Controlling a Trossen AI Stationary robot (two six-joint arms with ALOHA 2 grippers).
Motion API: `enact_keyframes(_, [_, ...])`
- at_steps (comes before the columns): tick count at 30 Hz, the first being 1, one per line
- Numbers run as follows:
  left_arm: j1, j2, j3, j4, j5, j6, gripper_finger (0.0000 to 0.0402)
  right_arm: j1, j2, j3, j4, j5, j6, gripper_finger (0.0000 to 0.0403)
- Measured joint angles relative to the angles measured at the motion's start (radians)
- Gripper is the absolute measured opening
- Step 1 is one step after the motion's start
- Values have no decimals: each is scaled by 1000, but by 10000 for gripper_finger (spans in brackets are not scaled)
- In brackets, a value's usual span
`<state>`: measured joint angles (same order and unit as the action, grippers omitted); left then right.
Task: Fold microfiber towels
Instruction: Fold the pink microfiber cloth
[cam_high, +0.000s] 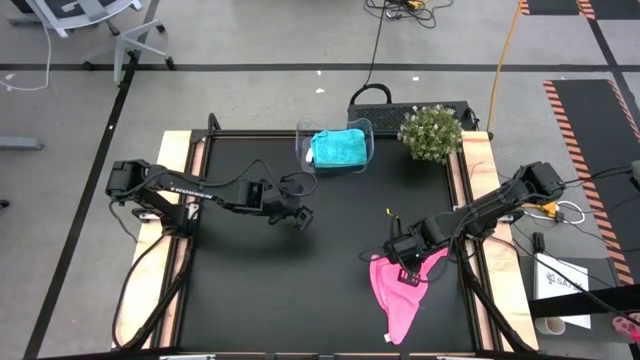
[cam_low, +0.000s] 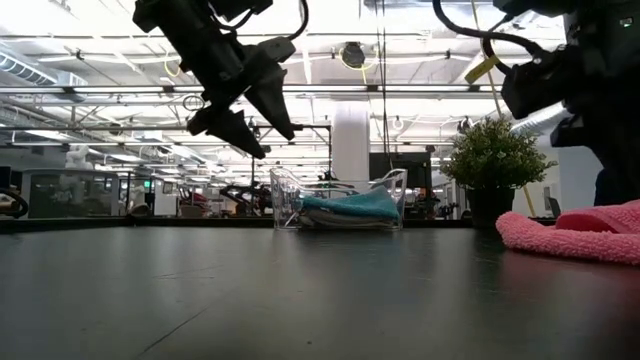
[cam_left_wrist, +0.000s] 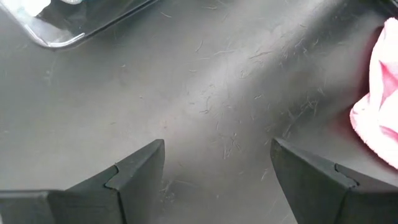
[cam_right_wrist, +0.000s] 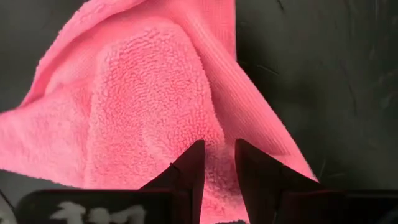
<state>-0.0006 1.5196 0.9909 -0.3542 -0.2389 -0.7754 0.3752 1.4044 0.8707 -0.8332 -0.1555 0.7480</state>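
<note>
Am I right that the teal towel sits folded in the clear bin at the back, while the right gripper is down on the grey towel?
Not quite: the towel under the right gripper is pink, not grey, as the right wrist view shows. The teal towel does sit folded in the clear bin at the back.

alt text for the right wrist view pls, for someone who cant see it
A crumpled pink towel fills most of the view on a dark table. The right gripper sits low over its edge, fingers narrowly apart with pink fabric between them.
</note>
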Motion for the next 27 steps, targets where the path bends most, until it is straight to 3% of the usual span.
enact_keyframes(13, [-2,0,0,-1,-20,-87,296,45,0,-130,179,-59,-95,82])
enact_keyframes(20, [-2,0,0,-1,-43,-125,296,46,-5,-241,415,-67,-78,79])
enact_keyframes(25, [-2,0,0,-3,-43,-137,296,43,-3,-272,528,-65,-41,16])
enact_keyframes(27, [-2,0,0,-5,-43,-141,296,43,-1,-273,562,-46,-35,7])
